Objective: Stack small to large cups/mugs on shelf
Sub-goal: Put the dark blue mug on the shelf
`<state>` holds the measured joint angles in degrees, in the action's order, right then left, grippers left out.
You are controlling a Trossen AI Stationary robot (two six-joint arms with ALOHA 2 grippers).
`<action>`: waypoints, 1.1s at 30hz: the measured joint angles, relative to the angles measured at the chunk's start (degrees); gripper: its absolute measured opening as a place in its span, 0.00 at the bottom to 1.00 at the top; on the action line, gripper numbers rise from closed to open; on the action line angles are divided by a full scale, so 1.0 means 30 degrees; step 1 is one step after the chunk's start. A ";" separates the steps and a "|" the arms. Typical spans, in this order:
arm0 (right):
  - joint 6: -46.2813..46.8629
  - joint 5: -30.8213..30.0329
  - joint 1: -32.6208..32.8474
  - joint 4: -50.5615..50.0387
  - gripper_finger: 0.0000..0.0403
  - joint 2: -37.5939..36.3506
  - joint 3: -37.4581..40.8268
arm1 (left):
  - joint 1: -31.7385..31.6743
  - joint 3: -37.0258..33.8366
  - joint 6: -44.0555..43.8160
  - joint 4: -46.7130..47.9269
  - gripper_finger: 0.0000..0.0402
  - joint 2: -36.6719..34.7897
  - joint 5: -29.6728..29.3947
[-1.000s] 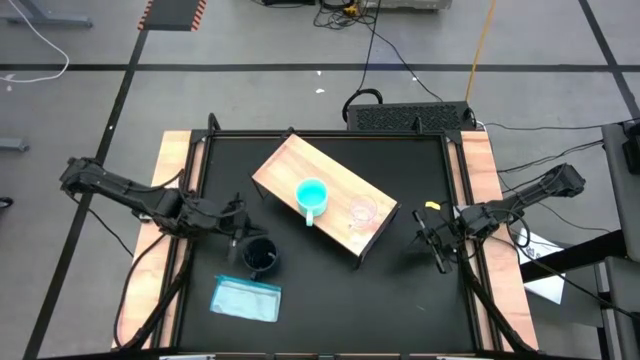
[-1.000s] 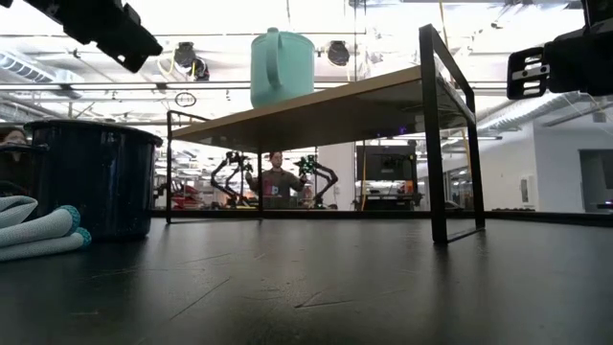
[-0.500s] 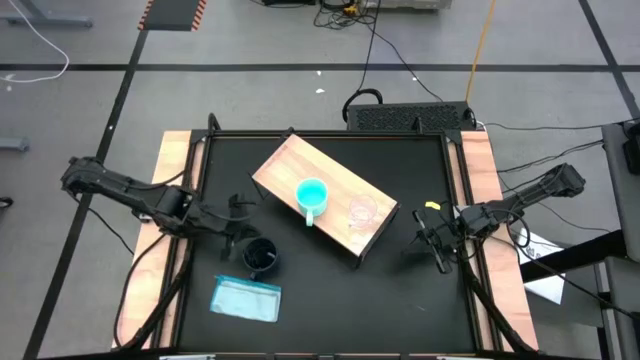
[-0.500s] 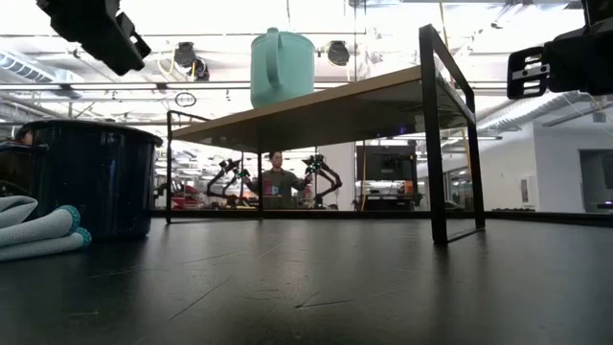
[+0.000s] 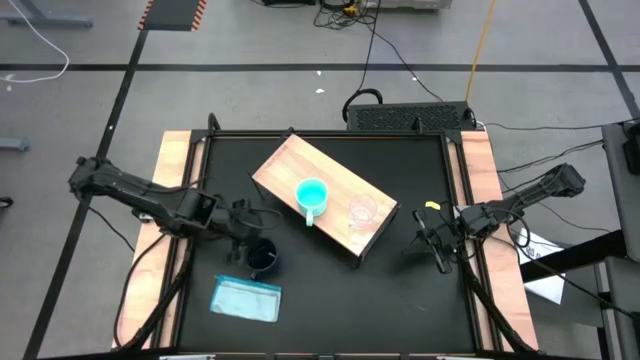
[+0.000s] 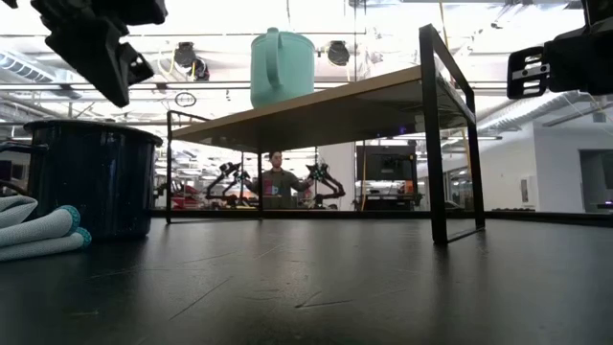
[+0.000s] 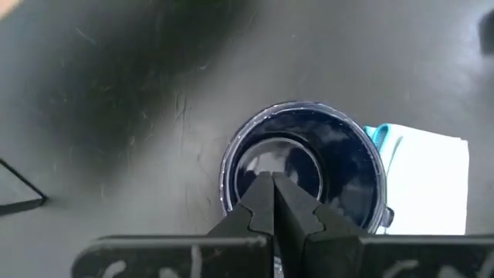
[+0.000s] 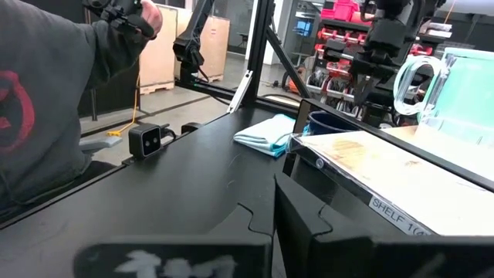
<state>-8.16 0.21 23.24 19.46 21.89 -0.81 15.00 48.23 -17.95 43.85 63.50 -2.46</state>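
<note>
1. We take the dark navy mug [image 5: 262,259] as our landmark: it stands upright and empty on the desk [image 5: 320,300], the only one of the three vessels not yet on the shelf [image 5: 285,165].
2. The left gripper [image 5: 238,231] hangs just above the navy mug's rim, on the side away from the light-blue and white folded cloth. In the left wrist view its fingers [image 7: 258,207] are pressed together and hold nothing.
3. To do this step well, we judge that the fingers must spread first, then come down with one inside the wall and one outside it, so that they pinch the rim rather than push on it.
4. The wall by the cloth looks a poor place to grip; the handle is hard to make out from above, so we keep to a bare stretch of rim.
5. Beyond the navy mug, the shelf lies slantwise across the desk. The turquoise mug [image 5: 311,196] stands near its middle and the small clear cup [image 5: 362,211] is beside that, farther from the navy mug.
6. The navy mug, being the largest, belongs in our judgement next to the turquoise one, on the side away from the clear cup.
7. The right gripper [image 5: 437,238] waits well away from the navy mug, past the far end of the shelf; its fingers look pressed together and empty.
8. The desk is matt black with wooden side strips.
9. In the room behind, the low view shows a person standing between two more arms, and a grey sleeve fills one side of the right wrist view.
</note>
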 joint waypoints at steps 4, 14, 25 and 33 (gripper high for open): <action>0.0000 0.0000 0.0000 0.0000 0.00 -0.0005 -0.0002 | -0.0100 0.0000 -0.0286 0.0117 0.00 0.0184 0.0161; 0.0000 0.0000 0.0000 -0.0007 0.00 -0.0004 0.0004 | -0.0100 0.0000 -0.0535 0.0039 0.00 0.0220 0.0306; 0.0141 0.0000 0.0000 -0.0007 0.00 -0.0006 -0.0002 | -0.0100 0.0000 -0.0764 0.0039 0.06 0.0227 0.0306; 0.0153 0.0000 0.0000 -0.0015 0.00 0.0000 -0.0003 | -0.0100 0.0000 -0.0760 0.0032 0.06 0.0227 -0.0008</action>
<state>-7.70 0.21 23.24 19.42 21.89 -0.82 14.70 48.23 -20.23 43.94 64.18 -2.48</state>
